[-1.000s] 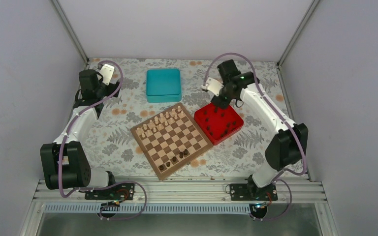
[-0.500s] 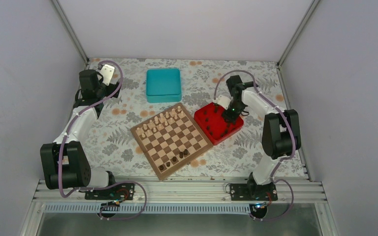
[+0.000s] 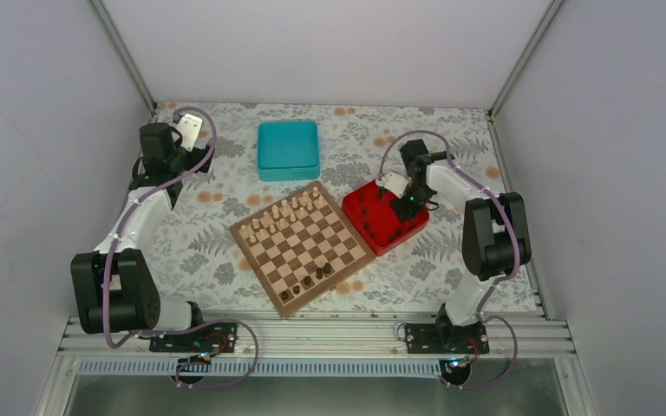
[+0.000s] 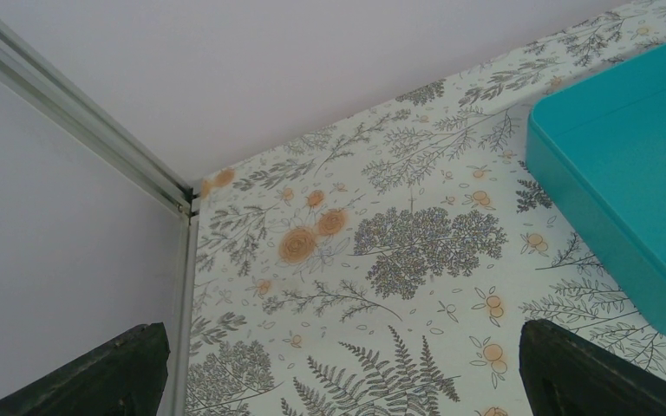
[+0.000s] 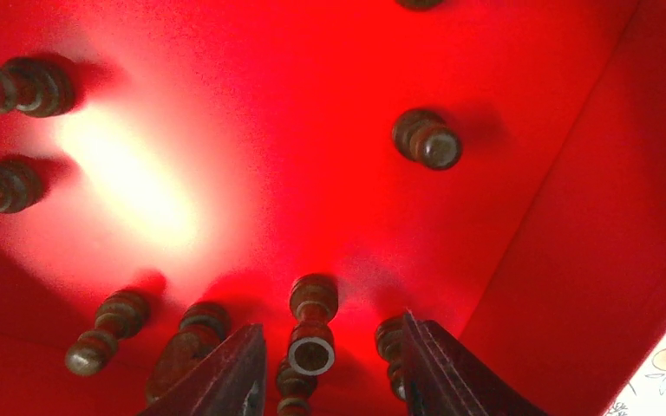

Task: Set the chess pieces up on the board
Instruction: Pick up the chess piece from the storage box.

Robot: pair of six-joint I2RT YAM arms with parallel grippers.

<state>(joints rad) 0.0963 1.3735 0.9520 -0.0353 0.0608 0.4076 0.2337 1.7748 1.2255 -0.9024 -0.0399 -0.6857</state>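
The board lies at the table's middle, with pale pieces on its far rows and a few dark chess pieces on its near edge. More dark chess pieces stand in the red tray to its right. My right gripper is down inside that tray. In the right wrist view it is open, its jaws on either side of one upright dark piece without touching it. Other dark pieces stand around it. My left gripper is open and empty at the far left.
A teal box sits behind the board and shows at the right of the left wrist view. The tray wall rises close on the right of my right gripper. The enclosure's walls surround the table.
My right arm has folded down and lowered its gripper from above the tray's back edge into the red tray, around a dark piece. The left arm has not moved.
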